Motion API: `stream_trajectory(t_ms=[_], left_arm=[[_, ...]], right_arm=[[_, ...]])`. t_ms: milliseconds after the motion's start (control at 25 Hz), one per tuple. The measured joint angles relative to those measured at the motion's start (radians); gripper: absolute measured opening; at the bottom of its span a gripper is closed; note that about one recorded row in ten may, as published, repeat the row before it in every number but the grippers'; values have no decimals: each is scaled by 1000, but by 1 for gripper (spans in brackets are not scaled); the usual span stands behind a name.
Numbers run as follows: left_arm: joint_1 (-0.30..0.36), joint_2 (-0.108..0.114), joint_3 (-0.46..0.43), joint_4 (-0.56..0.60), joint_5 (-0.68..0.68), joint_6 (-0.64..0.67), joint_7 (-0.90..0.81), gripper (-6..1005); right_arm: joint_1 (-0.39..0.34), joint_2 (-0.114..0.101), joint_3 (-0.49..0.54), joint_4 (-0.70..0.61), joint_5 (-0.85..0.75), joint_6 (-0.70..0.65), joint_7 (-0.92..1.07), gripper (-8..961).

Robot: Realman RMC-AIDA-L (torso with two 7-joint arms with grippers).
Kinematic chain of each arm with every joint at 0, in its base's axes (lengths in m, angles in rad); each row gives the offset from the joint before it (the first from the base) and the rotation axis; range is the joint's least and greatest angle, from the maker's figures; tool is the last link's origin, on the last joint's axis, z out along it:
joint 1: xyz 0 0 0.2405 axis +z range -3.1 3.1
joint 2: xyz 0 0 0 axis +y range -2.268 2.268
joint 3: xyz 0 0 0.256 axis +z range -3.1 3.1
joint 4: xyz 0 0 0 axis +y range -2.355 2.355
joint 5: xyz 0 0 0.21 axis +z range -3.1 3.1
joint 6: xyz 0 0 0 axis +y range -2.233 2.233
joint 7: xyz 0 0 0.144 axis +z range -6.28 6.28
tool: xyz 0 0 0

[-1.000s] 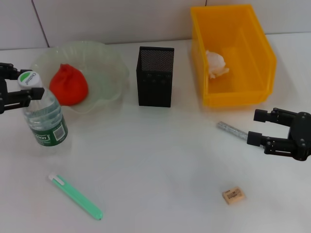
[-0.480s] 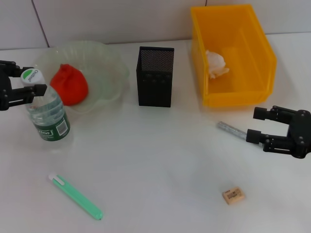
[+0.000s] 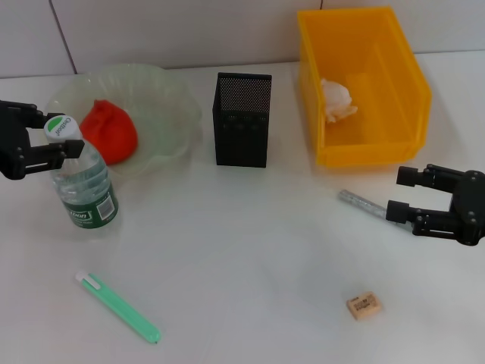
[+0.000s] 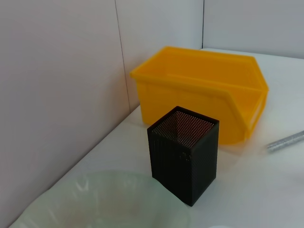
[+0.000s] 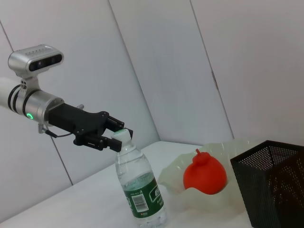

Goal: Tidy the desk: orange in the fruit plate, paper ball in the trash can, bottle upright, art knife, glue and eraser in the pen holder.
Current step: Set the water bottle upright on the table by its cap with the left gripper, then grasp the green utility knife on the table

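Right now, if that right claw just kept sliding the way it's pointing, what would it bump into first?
Probably not the silver stick lying just ahead of the right gripper, whose jaws stand open toward it. The gripper is above the stick, though how high is unclear from the head view, so it would likely pass over it.

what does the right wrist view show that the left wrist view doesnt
Only the right wrist view shows the bottle, standing a little tilted with the left end effector at its cap, and the orange. Only the left wrist view shows the trash can and a silver stick on the table. Both show the pen holder and the fruit plate.
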Motion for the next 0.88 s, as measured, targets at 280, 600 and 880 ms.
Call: stream_trajectory(t_ms=[280,600,880], left_arm=[[1,-5,1,3,4,-7,-2,518],[35,-10,-7,143,-12,43,-28,693],[118,-22,56,396,-112,201,-20,745]], right_arm=[[1,-2,0,0,0,0,0,758],[-9,-3,0,0,0,-2,0,756],[-11,-4,0,0,2,-2,0,754]])
